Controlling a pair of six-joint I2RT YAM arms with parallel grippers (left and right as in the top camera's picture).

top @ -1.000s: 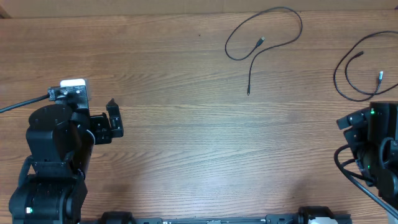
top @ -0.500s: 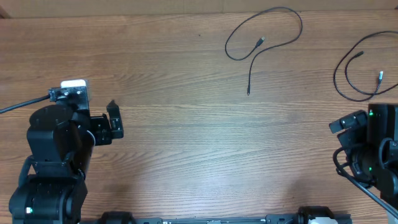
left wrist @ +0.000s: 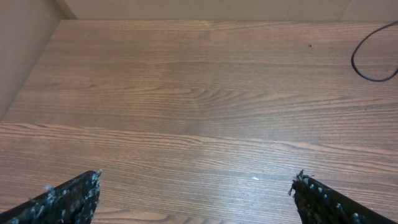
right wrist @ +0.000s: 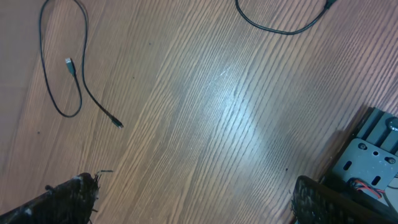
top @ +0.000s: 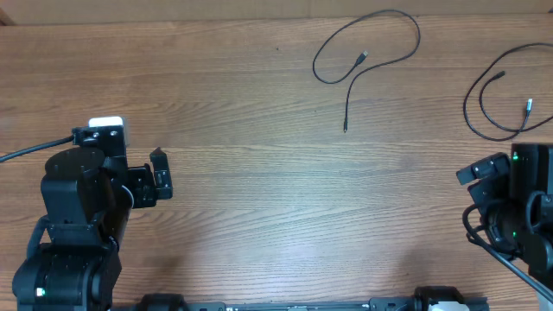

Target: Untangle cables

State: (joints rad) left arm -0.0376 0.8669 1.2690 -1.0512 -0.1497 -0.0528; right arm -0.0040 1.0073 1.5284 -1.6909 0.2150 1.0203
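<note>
Two thin black cables lie apart on the wooden table. One cable point(top: 347, 104) forms an open loop at the far middle, with a small plug end point(top: 359, 59) inside the loop. The other cable point(top: 467, 108) curls at the far right edge, with a silvery tip point(top: 528, 105). The right wrist view has both, the looped cable point(right wrist: 117, 123) at left and the other cable point(right wrist: 280, 32) at top. My left gripper point(left wrist: 197, 176) is open over bare wood, far from the cable arc point(left wrist: 353, 59). My right gripper point(right wrist: 196, 180) is open too, nothing between its fingers.
The left arm point(top: 78, 199) sits at the near left of the table and the right arm point(top: 518, 207) at the near right. A wall borders the table's far and left sides. The right arm's base point(right wrist: 367, 155) shows at the lower right of its wrist view.
The left arm has shifted slightly right and toward the near edge. The right arm has turned a little to the left. The cables have not moved.
</note>
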